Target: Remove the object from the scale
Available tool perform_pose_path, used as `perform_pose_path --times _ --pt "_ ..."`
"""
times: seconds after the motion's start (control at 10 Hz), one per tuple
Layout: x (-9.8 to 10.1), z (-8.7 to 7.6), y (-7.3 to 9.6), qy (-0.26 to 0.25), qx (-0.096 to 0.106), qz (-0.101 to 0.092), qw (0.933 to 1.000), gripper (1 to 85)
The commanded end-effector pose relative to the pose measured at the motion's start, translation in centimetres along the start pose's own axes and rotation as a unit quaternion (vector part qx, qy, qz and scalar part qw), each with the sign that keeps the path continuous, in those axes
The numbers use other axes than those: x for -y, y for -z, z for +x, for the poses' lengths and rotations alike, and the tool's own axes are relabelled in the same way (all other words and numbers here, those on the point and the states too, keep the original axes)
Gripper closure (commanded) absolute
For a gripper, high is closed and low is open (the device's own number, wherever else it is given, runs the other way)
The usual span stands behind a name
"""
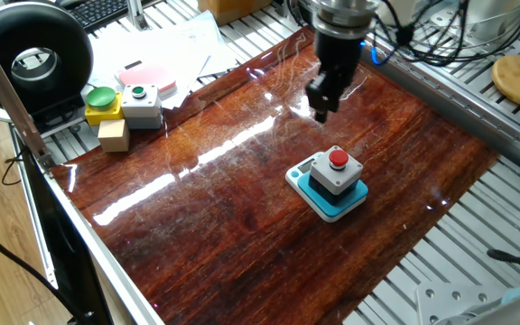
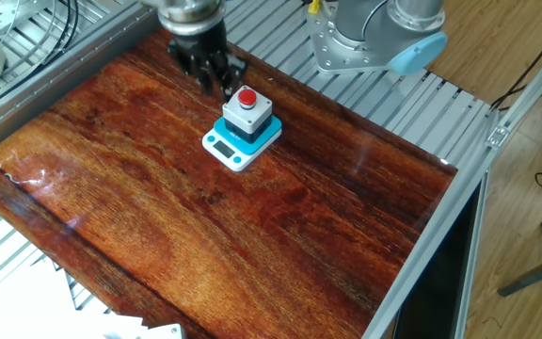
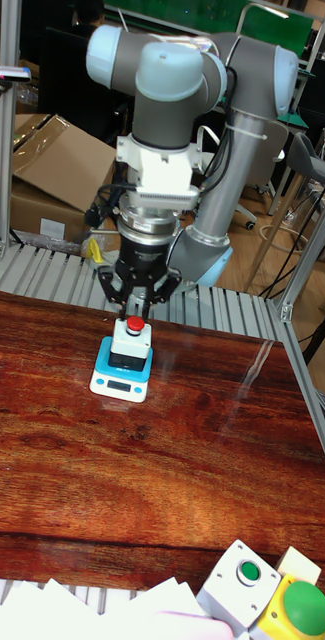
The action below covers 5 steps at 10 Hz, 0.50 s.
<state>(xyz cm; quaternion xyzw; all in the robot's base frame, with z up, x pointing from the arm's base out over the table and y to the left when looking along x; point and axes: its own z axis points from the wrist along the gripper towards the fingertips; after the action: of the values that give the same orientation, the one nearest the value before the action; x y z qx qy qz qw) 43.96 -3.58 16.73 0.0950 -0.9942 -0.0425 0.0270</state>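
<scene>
Wooden table [image 1: 197, 208] bears the scale [image 1: 328, 200]; the gripper [image 1: 321, 110], jaws apart, should centre above the object [image 1: 336, 171] below it, then descend straight.

Glossy wooden table [image 1: 197, 217] (reddish grain); the scale [image 1: 328, 191] lies directly on it

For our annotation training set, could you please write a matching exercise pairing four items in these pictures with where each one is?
Things:
1. red-button switch box
2. pocket scale
3. gripper
4. yellow box with green button

Places:
A. in the air beyond the scale, holding nothing
B. on the metal frame beside the wooden tabletop
C. flat on the wooden tabletop
D. on the teal plate

Pairs: 1-D, 2-C, 3-A, 4-B
</scene>
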Motion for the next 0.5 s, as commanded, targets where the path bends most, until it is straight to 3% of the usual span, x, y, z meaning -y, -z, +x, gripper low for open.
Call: perform_pose_path --times 0.0,0.1,0.3,0.4 --pt "0.2 1.5 -0.2 0.001 0.002 -0.004 1.0000 45.7" --pt "0.0 1.2 -0.2 -0.003 0.008 -0.009 0.9999 44.7" --pt "0.6 0.5 -0.2 -0.012 0.022 0.002 0.9997 44.7" --pt "0.8 1.5 0.0 -0.009 0.025 0.004 0.9996 44.7"
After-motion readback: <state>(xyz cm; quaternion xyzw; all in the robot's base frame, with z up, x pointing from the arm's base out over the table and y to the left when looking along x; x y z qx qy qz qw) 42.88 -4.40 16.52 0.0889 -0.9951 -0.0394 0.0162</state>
